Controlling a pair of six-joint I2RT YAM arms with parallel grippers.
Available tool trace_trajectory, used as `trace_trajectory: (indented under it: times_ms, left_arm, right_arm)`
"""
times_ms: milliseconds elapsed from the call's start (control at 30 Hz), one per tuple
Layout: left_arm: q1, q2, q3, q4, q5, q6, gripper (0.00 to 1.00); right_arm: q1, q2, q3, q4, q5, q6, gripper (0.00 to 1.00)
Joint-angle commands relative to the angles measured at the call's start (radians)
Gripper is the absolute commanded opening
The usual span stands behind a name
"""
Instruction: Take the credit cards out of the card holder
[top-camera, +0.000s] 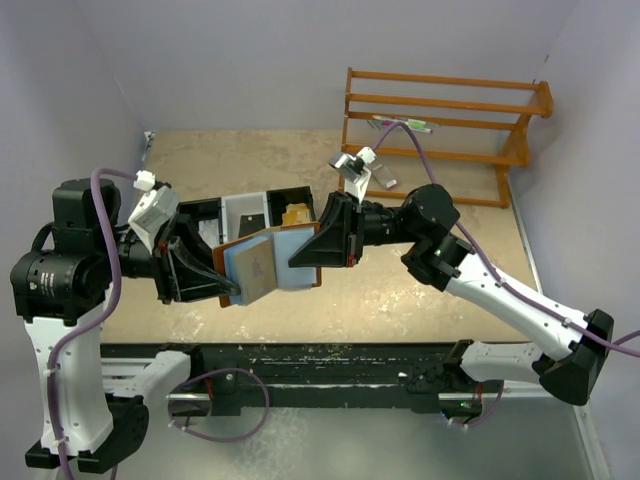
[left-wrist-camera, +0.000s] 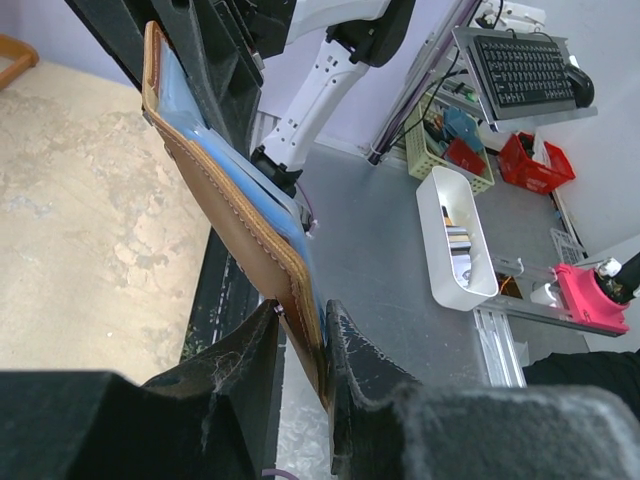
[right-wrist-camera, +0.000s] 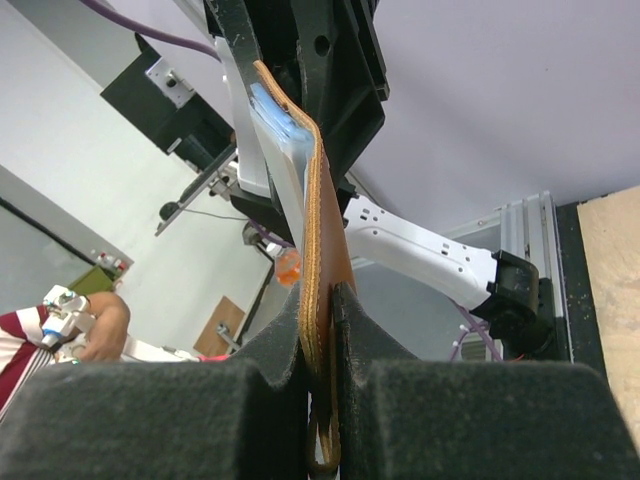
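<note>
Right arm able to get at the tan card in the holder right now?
Probably not. The right gripper is shut on one edge of the card holder, and the left gripper clamps the opposite edge, so neither is free to pinch the tan card.

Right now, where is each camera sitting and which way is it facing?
Top view: above and behind the arms, looking down on the table; both arms show, left gripper and right gripper clamping the card holder.
Left wrist: behind its own fingers, facing the right arm and a keyboard beyond.
Right wrist: behind its own fingers, facing the left arm.
Shared: both wrist views see the card holder edge-on, pinched.
</note>
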Motion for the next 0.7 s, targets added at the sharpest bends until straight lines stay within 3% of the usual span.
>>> trace_trajectory:
  times_ms: [0, 500, 667]
  left_arm:
    - [-0.009, -0.009, 0.014, 0.005, 0.031, 0.029, 0.28]
    - [-0.009, -0.010, 0.007, 0.010, 0.051, 0.030, 0.27]
    - [-0.009, -0.024, -0.004, 0.073, -0.168, -0.015, 0.27]
  right_arm:
    - [-0.004, 0.000, 0.029, 0.086, -0.002, -0.005, 0.00]
    - [0.027, 0.042, 0.044, 0.072, 0.027, -0.025, 0.00]
    - [0.030, 0.029, 0.041, 0.055, 0.037, -0.045, 0.00]
